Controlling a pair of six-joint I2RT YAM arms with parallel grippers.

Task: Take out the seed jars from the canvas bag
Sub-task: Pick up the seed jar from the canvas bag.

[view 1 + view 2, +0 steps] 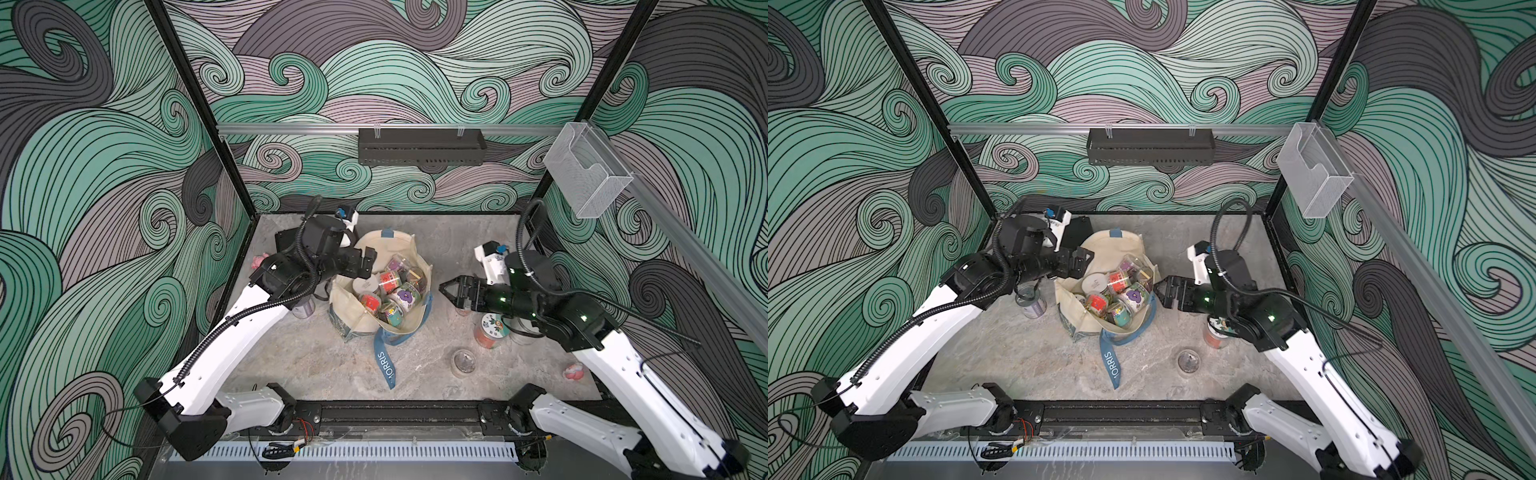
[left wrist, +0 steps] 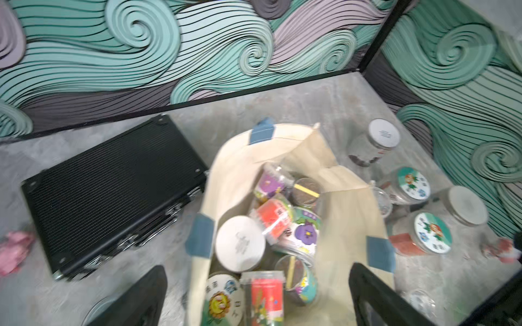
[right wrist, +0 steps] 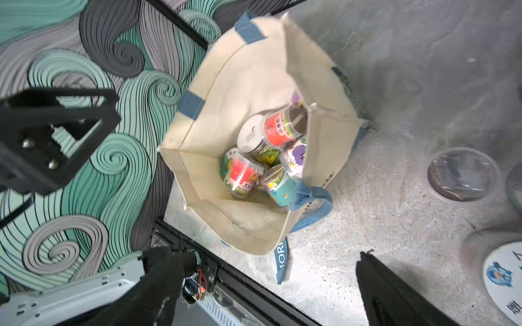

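The cream canvas bag (image 1: pixel 386 241) (image 1: pixel 1104 245) stands open mid-table, its blue lettered strap (image 1: pixel 386 365) trailing toward the front. Several seed jars (image 1: pixel 390 286) (image 1: pixel 1119 282) lie heaped inside, among them a white-lidded one (image 2: pixel 240 242) and a red-labelled one (image 3: pixel 282 127). My left gripper (image 1: pixel 369 264) (image 2: pixel 258 299) hovers open over the bag's left rim, holding nothing. The right gripper (image 1: pixel 446 291) (image 3: pixel 276 293) is open too, just right of the bag and above the table. Other jars stand outside: a flower-lidded one (image 1: pixel 492 330), a small clear one (image 1: pixel 464 362), and one under the left arm (image 1: pixel 305 307).
A flat black ribbed case (image 2: pixel 113 192) lies at the back left behind the bag. Pink lumpy toys sit at the left edge (image 1: pixel 259 261) and front right (image 1: pixel 575 370). More jars (image 2: pixel 413 183) cluster right of the bag. A black shelf (image 1: pixel 419 145) hangs on the back wall.
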